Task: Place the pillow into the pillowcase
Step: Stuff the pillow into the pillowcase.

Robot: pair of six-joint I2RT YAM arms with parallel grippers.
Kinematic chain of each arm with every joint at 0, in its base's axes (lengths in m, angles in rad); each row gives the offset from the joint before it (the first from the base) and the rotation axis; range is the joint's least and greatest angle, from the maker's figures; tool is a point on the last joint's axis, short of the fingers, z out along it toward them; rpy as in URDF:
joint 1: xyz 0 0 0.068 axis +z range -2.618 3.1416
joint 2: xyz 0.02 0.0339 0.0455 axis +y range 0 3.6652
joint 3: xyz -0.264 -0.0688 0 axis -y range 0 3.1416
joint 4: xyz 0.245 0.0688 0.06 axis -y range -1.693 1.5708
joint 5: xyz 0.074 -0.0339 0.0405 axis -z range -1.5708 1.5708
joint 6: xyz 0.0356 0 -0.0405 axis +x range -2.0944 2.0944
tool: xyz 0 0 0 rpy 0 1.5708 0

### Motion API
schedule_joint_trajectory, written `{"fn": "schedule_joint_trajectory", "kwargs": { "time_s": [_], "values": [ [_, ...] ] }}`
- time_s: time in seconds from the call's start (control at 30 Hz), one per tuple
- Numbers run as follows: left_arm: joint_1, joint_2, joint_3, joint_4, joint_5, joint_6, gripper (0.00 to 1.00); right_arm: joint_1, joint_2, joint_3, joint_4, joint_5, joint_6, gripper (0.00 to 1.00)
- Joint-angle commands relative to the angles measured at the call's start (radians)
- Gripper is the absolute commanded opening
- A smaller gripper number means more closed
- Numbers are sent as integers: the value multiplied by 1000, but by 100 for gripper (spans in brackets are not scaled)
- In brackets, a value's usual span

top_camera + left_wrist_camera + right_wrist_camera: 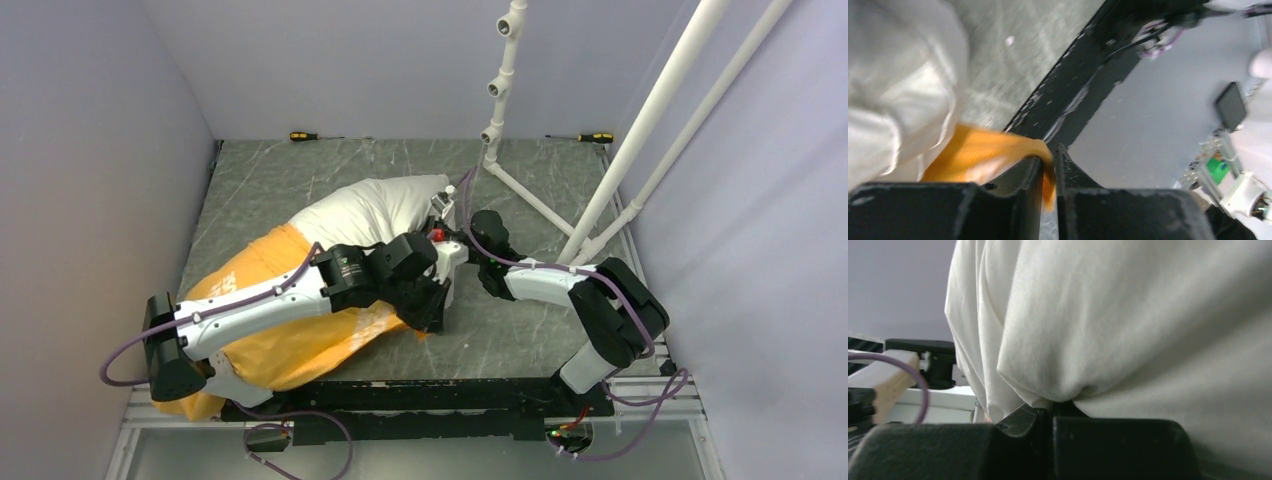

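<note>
The white pillow lies across the table's middle, its near-left half inside the orange-yellow pillowcase. My left gripper is shut on the pillowcase's open edge at the pillow's near-right side; the left wrist view shows orange fabric pinched between the jaws, with white pillow at left. My right gripper is shut on a fold of the pillow's right end, fabric bunched between its jaws. A red gripper part shows near that end. The mouse print is hidden.
A white pipe frame stands at the back right. Two yellow-handled screwdrivers lie along the far edge. Grey walls close in left and right. The black front rail runs along the near edge.
</note>
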Motion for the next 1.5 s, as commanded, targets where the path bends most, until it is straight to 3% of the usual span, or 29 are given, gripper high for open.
{"fn": "schedule_joint_trajectory", "kwargs": {
  "time_s": [0.0,0.1,0.23,0.27,0.33,0.47,0.63,0.8,1.03,1.07,1.13,1.2,1.23,1.37,1.47],
  "values": [
    [-51,-34,179,230,-22,-6,30,139,-23,70,-274,-229,-211,0],
    [-51,-109,200,69,-190,-24,60,139,-46,100,-537,-142,-375,0],
    [-51,-219,271,-47,-325,-93,88,139,-47,102,-602,-107,-406,0],
    [-50,-239,293,-89,-381,-117,93,139,-48,101,-600,-102,-405,0],
    [-48,-256,349,-228,-508,-178,93,139,-48,106,-606,-91,-408,0],
    [-47,-213,469,-598,-729,-333,87,140,-47,115,-620,-83,-409,0],
    [-47,-184,473,-896,-819,-498,80,141,-46,123,-683,-60,-438,0],
    [-37,-226,371,-903,-851,-547,69,140,-46,106,-663,-65,-424,0],
    [54,-214,256,-902,-829,-544,68,140,-49,121,-675,-64,-426,0],
    [71,-207,240,-900,-821,-539,65,140,-50,123,-680,-60,-428,0],
    [101,-201,204,-879,-802,-519,43,140,-52,126,-690,-56,-433,0],
    [109,-202,191,-855,-798,-505,11,141,-57,124,-694,-52,-434,0],
    [111,-203,192,-851,-801,-502,0,140,-62,121,-692,-52,-431,0],
    [112,-210,210,-794,-790,-441,0,140,-83,115,-696,-46,-431,0],
    [112,-250,223,-659,-706,-332,0,140,-106,119,-706,-45,-431,0]
  ]
}}
